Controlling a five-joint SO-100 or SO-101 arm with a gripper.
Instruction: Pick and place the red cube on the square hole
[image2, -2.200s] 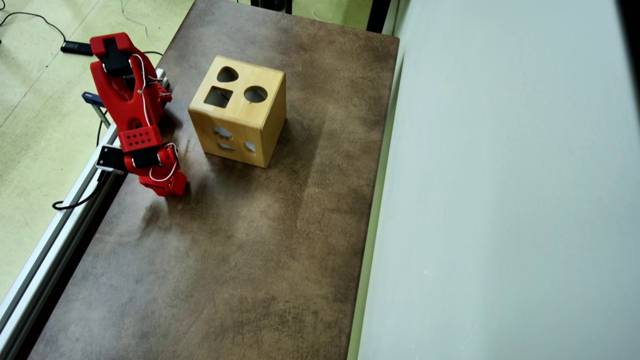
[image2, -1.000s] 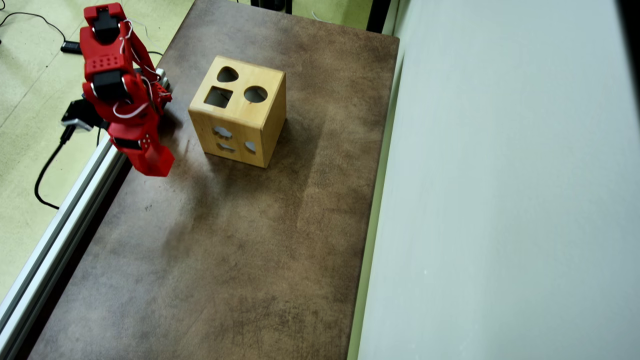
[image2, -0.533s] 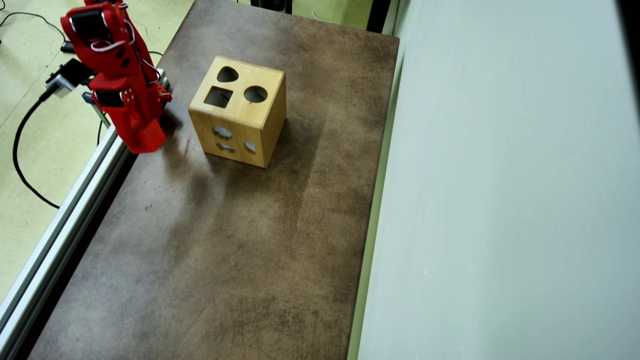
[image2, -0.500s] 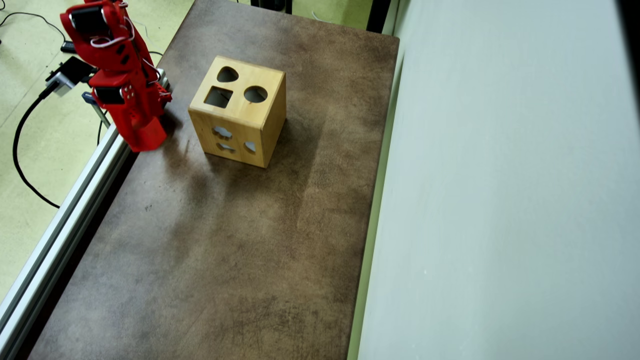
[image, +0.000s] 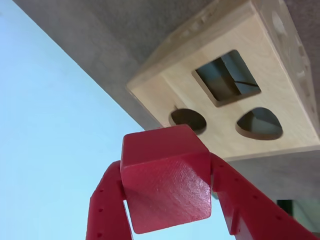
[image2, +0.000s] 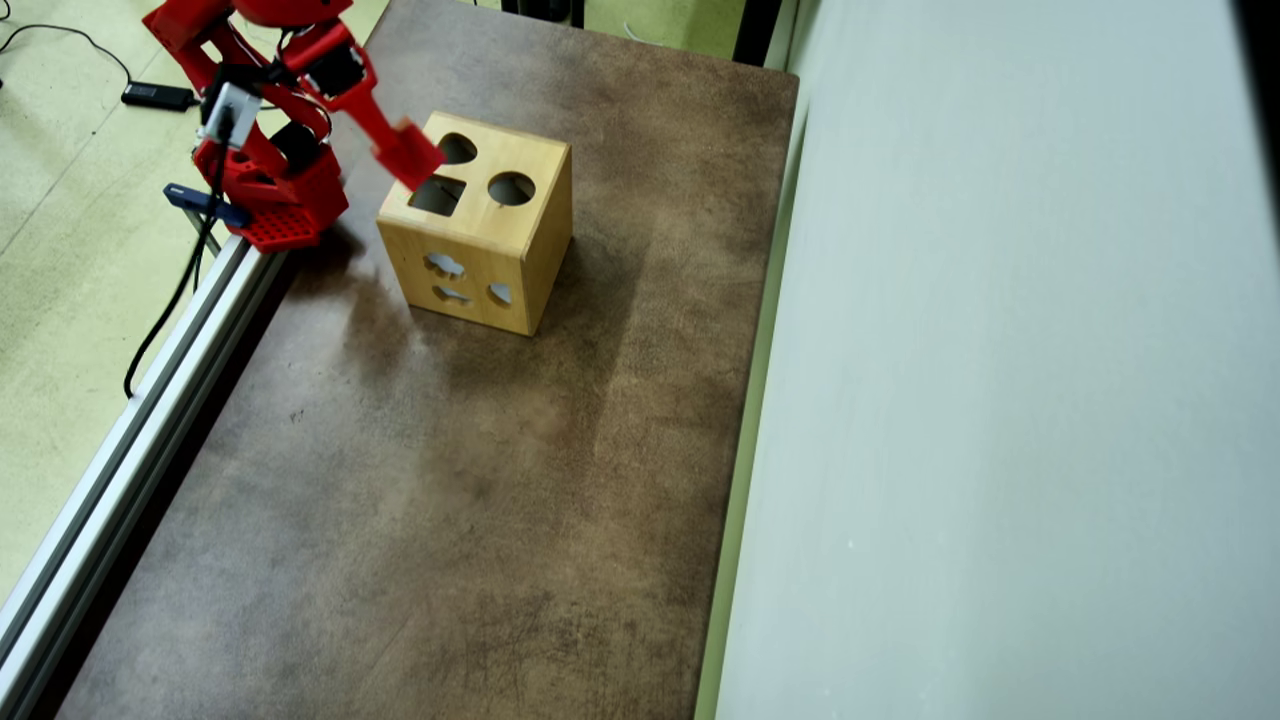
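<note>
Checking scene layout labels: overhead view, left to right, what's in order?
Aluminium rail → robot base → red cube in the end effector → round hole of the wooden box → bare brown table → pale wall.

One red cube (image: 167, 182), one wooden box (image2: 478, 222), seemingly three top cutouts.

The red cube (image: 167, 177) is a matte bright red, close in shade to the red gripper (image: 167, 210) and red arm (image2: 270, 150) (black motor blocks and white wires break up the arm). The wooden box (image2: 480, 225) is pale honey-blond; its square hole (image: 227, 77) reads dark grey. The table (image2: 450, 500) is mottled brown, the floor (image2: 60, 250) pale yellow-green.
</note>
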